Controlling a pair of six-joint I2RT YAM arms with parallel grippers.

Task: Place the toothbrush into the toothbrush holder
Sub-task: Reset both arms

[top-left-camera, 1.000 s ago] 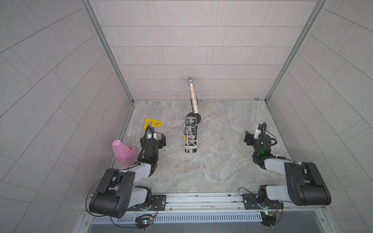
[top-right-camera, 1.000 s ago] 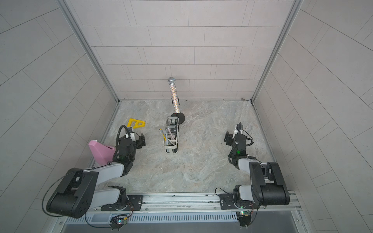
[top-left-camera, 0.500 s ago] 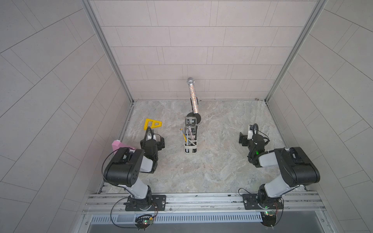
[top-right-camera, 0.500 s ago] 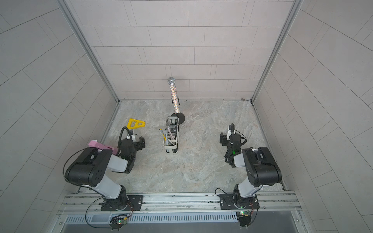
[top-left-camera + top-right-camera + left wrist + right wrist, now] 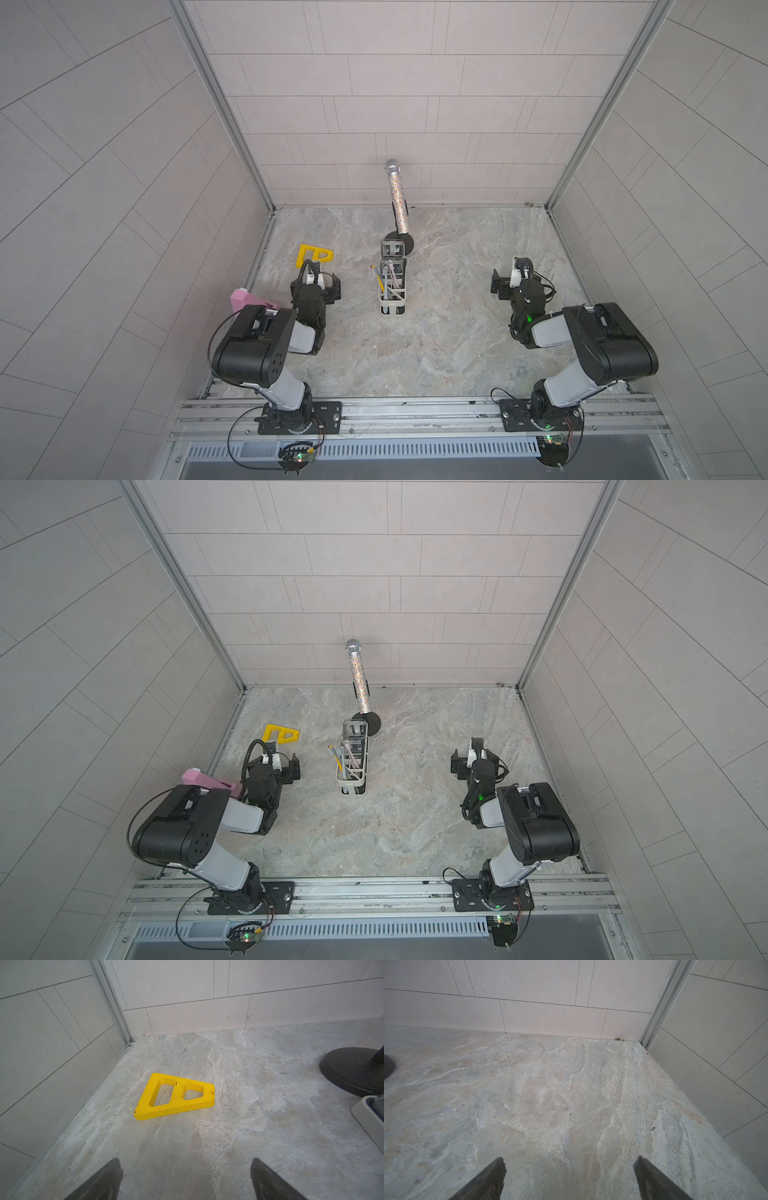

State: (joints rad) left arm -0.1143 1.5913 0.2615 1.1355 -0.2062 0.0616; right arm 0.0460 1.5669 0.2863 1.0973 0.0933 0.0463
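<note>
Heads up, both your claws are doing nothing right now: the left gripper (image 5: 185, 1180) has its fingers (image 5: 104, 1180) spread wide over bare marble floor (image 5: 228, 1136), and the right gripper (image 5: 569, 1180) is just as wide with nothing between its fingers (image 5: 654, 1180). In both top views the toothbrush holder (image 5: 392, 309) (image 5: 353, 789) stands mid-floor between the two arms, well apart from both, its far end right up by the black round stand (image 5: 408, 245) of the glittery microphone (image 5: 397, 199). A few slim brush handles (image 5: 395, 276) poke up from the near end of the holder, one yellowish, one pink and one grey. They're too small for me to say which is your toothbrush or exactly which section each sits in. Just ahead of the left claw lies a yellow triangle block (image 5: 174, 1096), and a pink block (image 5: 245, 300) sits by the left wall.
</note>
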